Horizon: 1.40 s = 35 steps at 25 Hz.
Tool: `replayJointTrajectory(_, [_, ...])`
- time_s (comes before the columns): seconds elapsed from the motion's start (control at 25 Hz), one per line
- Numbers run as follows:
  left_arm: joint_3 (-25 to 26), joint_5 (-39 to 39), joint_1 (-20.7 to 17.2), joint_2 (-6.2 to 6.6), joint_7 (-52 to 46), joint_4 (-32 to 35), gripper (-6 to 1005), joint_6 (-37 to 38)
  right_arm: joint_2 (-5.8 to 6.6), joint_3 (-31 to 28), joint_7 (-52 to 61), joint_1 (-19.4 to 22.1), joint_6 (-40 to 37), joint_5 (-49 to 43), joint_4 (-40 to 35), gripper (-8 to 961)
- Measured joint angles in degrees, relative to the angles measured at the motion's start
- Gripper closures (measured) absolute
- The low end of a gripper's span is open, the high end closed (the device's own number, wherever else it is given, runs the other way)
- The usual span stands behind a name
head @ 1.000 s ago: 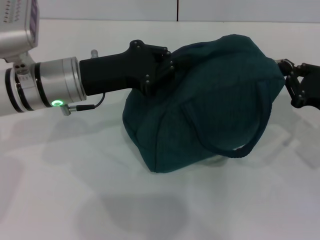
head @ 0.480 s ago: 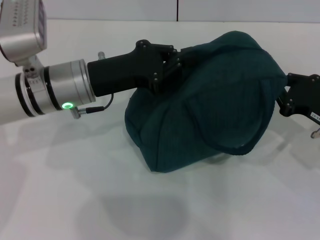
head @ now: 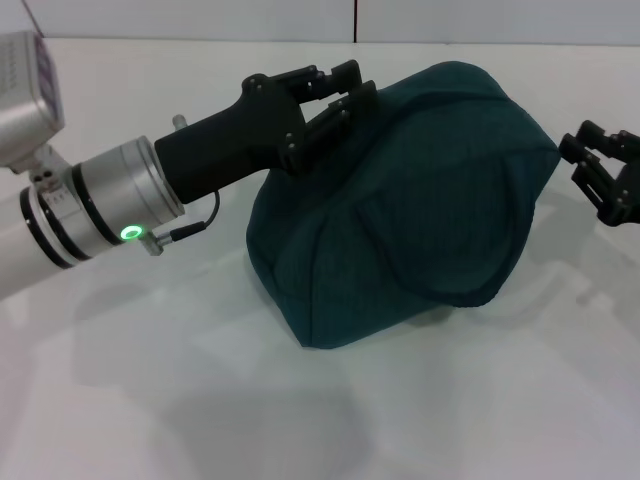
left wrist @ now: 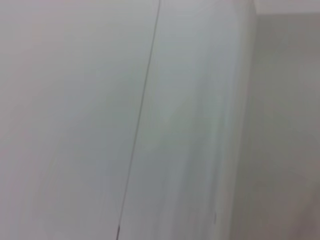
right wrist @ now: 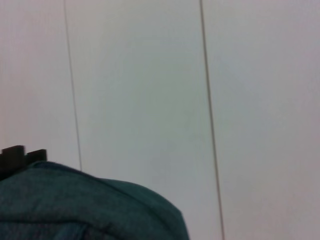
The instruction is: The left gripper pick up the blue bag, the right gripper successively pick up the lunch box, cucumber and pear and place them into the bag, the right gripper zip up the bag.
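The blue bag lies slumped on the white table, closed over, with one loop handle flat on its front. My left gripper hovers at the bag's upper left corner, its fingers barely open and holding nothing. My right gripper stands barely open at the bag's right end, a fingertip right by the fabric. The right wrist view catches the bag's top and a black fingertip beyond it. The lunch box, cucumber and pear are out of view.
White table surrounds the bag on every side. A white panelled wall with a dark seam runs along the back. The left wrist view holds only pale surfaces.
My left gripper has turned slightly at the bag's top corner with its fingers barely open. The right gripper has opened slightly at the bag's right end, and the bag sits about as high as before.
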State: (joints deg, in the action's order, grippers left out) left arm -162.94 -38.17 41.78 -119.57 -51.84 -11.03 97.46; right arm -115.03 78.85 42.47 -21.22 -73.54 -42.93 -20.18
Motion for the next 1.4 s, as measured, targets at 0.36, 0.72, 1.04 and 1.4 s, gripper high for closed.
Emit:
replayJointTrajectory(0.36, [-0.01,-2.49,-3.94,-0.04,9.63,5.72,616,1.25,2.54,-1.88,5.72,1.78,-8.66,-0.48,-0.57,645])
replayJointTrajectory(0.72, [-0.01,4.62,-7.44,0.06,19.27,6.22,339,11.72,5.90,-1.90,7.95,-0.53,-29.05,-12.26,-4.17,314])
replayJointTrajectory(1.04, [-0.01,4.33,-11.13,0.40,22.87,6.48,346,12.17,5.59,-1.84,8.18,-2.20,-30.72,-16.39,-5.01,283])
replayJointTrajectory(1.4, [0.00,5.34,-13.06,0.12,26.43,5.00,350,14.88,3.46,-1.94,7.71,-4.92,-27.93,-20.50,-5.30,283])
